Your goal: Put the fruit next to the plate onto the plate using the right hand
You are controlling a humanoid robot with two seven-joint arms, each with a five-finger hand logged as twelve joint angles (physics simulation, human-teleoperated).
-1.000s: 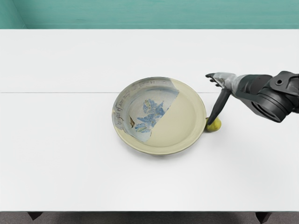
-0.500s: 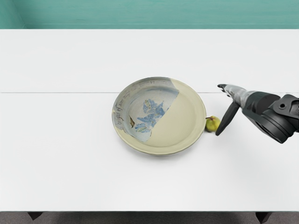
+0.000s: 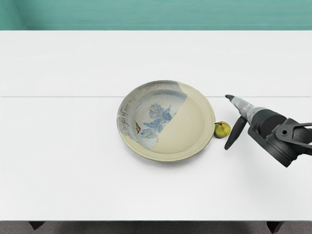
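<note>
right hand (image 3: 245, 110): lay edge-on to view, grey fingers overlapped, count hard to make out; forearm cut off by right edge. fingers were straight, one dark finger (image 3: 235, 132) hung down apart from the rest, gripped nothing.
small yellow-green round fruit (image 3: 222, 129): sat on table just beside plate's right rim, not on plate; dark finger near it, apart.
round cream ceramic plate with blue floral patch (image 3: 195, 122): stood mid-table.
white flat table (image 3: 73, 170): faint seam ran across; teal wall (image 3: 146, 12) behind.
one second before: dark finger overlapped fruit; had since drawn clear. fruit unmoved.
</note>
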